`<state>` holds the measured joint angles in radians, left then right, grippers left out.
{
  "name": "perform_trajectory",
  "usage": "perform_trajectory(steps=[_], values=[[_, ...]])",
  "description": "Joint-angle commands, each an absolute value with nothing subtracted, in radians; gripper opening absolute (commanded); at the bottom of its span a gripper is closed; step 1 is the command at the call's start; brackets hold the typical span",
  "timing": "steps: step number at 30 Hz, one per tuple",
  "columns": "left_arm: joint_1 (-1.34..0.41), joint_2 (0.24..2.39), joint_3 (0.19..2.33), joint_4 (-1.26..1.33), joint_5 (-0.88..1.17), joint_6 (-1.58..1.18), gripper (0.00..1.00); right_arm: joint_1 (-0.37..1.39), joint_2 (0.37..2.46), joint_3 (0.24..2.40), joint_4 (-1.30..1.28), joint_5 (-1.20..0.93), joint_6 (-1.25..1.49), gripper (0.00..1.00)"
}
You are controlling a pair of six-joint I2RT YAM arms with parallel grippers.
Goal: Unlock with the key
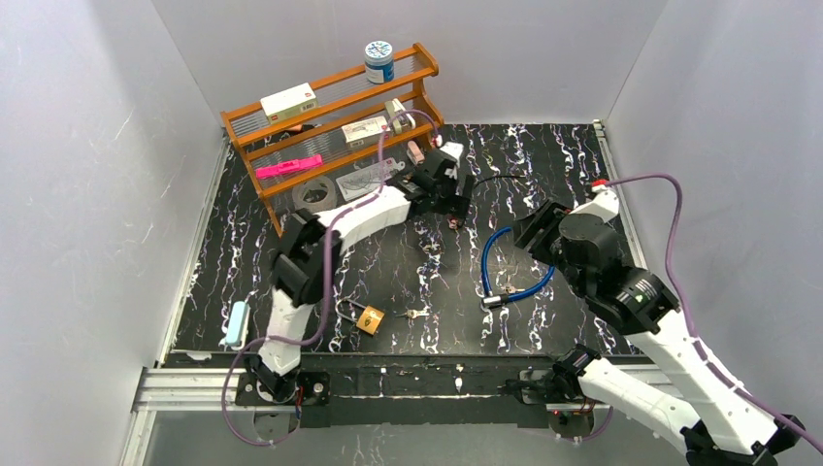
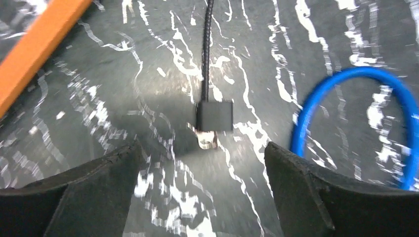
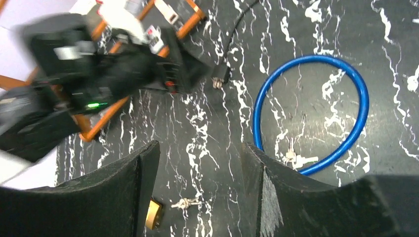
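A small black lock block (image 2: 214, 116) on a black cable (image 2: 206, 44) lies on the marbled table, with a silver key (image 2: 207, 139) sticking out of it. My left gripper (image 2: 202, 197) is open and empty just short of that key; in the top view (image 1: 456, 206) it hovers over the block (image 1: 453, 222). My right gripper (image 3: 197, 192) is open and empty above the table, over the back right of a blue cable lock (image 3: 316, 61). A brass padlock (image 3: 154, 213) and loose keys (image 3: 186, 203) lie below it. Another key bunch (image 3: 296, 158) lies inside the blue loop.
An orange wooden rack (image 1: 330, 126) with boxes and a jar stands at the back left, close behind the left arm. A light blue object (image 1: 236, 323) lies at the table's left front edge. Grey walls enclose three sides.
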<state>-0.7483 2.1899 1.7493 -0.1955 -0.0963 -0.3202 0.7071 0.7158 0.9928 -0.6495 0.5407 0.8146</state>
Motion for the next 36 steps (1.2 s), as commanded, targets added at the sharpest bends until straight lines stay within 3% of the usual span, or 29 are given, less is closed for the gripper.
perform_trajectory(steps=[1, 7, 13, 18, 23, 36], values=[[-0.748, 1.874, 1.58, -0.202, -0.191, -0.308, 0.98, 0.705, 0.743, 0.977, -0.689, 0.491, 0.865, 0.69], [-0.738, 1.554, 1.271, -0.258, -0.344, -0.379, 0.98, 0.705, 0.847, 0.916, -0.623, 0.271, 0.764, 0.67], [-0.727, 1.204, 0.97, -0.314, -0.482, -0.462, 0.98, 0.73, 1.006, 0.808, -0.363, -0.103, 0.687, 0.6], [-0.717, 1.028, 0.88, -0.492, -0.593, -0.558, 0.98, 0.89, 1.185, 0.809, -0.243, -0.061, 0.661, 0.62], [-0.715, 0.915, 0.821, -0.582, -0.627, -0.648, 0.98, 1.014, 1.426, 0.937, -0.326, -0.006, 0.477, 0.6], [-0.714, 0.888, 0.748, -0.597, -0.584, -0.694, 0.98, 1.114, 1.787, 1.217, -0.474, 0.107, 0.22, 0.6]])
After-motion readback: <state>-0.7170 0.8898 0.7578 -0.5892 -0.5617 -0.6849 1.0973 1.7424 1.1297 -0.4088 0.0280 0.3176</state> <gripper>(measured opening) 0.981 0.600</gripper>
